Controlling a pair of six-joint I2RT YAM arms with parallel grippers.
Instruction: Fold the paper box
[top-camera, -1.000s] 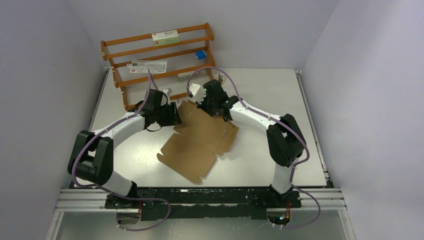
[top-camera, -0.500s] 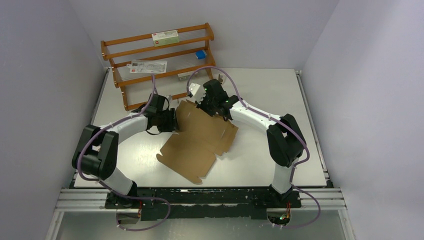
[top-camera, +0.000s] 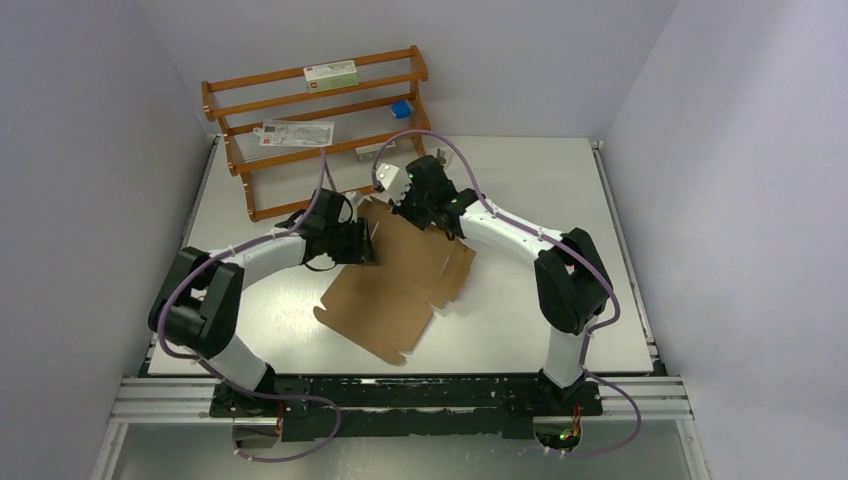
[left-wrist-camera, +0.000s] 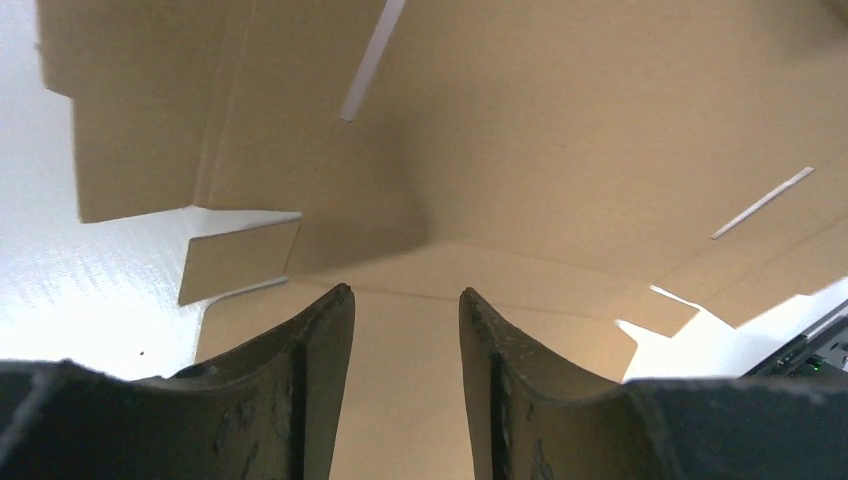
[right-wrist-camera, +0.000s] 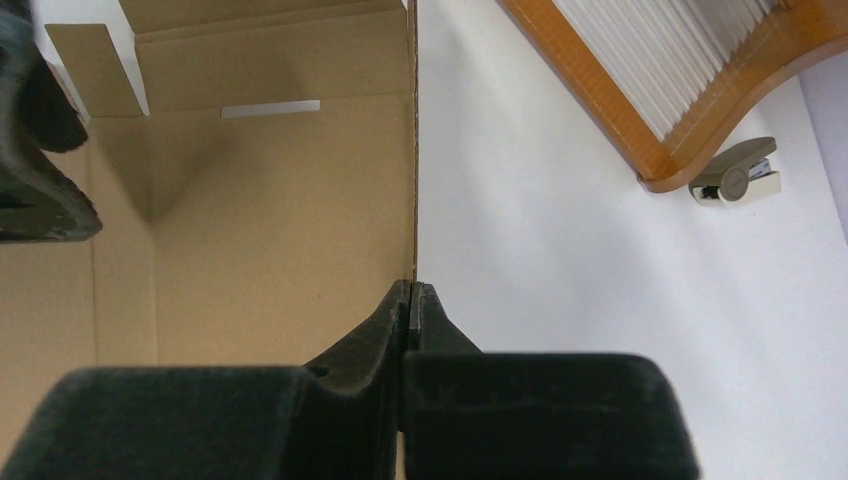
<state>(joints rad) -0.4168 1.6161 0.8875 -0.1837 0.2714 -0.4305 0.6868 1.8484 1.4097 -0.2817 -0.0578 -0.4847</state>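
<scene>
The paper box (top-camera: 395, 290) is lying as a flat die-cut sheet in the middle of the table (top-camera: 540, 180). Its long axis is running diagonally from upper centre of the top view down toward lower left.

The right gripper (top-camera: 418, 203) is working at the sheet's upper end. In the right wrist view its jaws are pressed together on the thin edge of a cardboard panel, which is lifted at a slant and running straight up the frame from the fingertips.

The left gripper (top-camera: 363, 243) is sitting at the sheet's upper-left border, just left of that raised panel and pointing right across the box. Its jaws are parted and holding nothing. In the left wrist view a folded ridge is lying just ahead of the tips, and cardboard is showing through the gap.

The left arm looks nearer to the side flaps, so the next fold is probably turning on that ridge.
</scene>
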